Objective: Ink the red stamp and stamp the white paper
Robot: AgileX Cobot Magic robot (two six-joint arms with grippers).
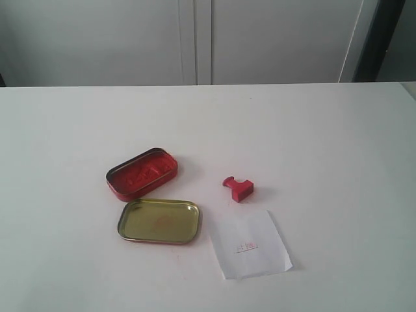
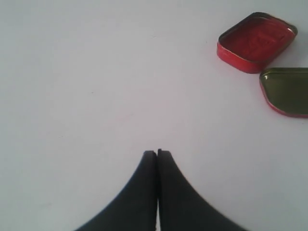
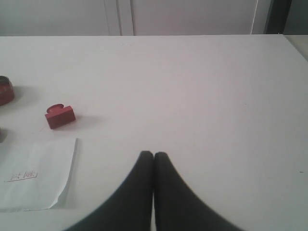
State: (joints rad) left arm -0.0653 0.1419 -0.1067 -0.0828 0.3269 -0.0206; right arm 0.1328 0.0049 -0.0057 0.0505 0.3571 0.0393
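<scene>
The red stamp [image 1: 238,188] lies on its side on the white table, just beyond the white paper [image 1: 249,244], which bears a small red imprint. The right wrist view also shows the red stamp [image 3: 60,116] and the white paper [image 3: 36,174]. A rectangular red tin with a red ink pad [image 1: 142,173] sits left of the stamp, and it shows in the left wrist view as the red tin [image 2: 256,41]. My left gripper [image 2: 157,153] is shut and empty over bare table. My right gripper [image 3: 153,155] is shut and empty, away from the stamp. Neither gripper appears in the exterior view.
A gold tin [image 1: 158,221], open and empty, lies in front of the red tin and left of the paper; the left wrist view shows part of the gold tin [image 2: 288,89]. Grey cabinet doors [image 1: 195,39] stand behind the table's far edge.
</scene>
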